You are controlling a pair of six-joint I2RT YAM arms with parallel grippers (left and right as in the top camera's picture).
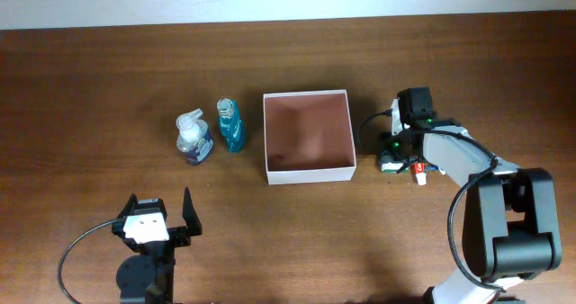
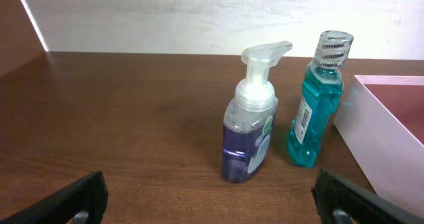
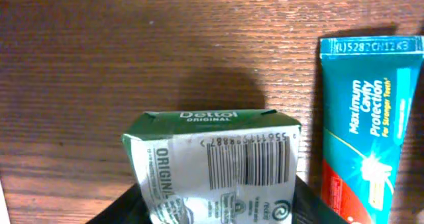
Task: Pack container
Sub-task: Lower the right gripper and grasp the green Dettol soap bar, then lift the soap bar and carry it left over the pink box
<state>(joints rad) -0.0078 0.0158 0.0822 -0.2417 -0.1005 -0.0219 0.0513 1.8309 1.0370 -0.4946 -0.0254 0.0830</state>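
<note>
The container [image 1: 309, 172] is a square white-walled box with a pinkish-brown inside, mid-table; its wall shows in the left wrist view [image 2: 381, 128]. A purple foam-pump soap bottle [image 1: 193, 139] [image 2: 250, 128] and a teal mouthwash bottle [image 1: 230, 126] [image 2: 317, 101] stand upright left of it. My right gripper [image 1: 393, 163] [image 3: 215, 207] is just right of the container, its fingers closed on a green Dettol soap pack [image 3: 215, 161]. A teal toothpaste tube [image 3: 368, 118] [image 1: 419, 171] lies beside it. My left gripper [image 1: 155, 219] [image 2: 212, 201] is open and empty, near the front edge.
The brown wooden table runs to a pale wall at the back. The right arm's body [image 1: 508, 223] stands at the front right corner, and a black cable [image 1: 76, 250] loops by the left arm.
</note>
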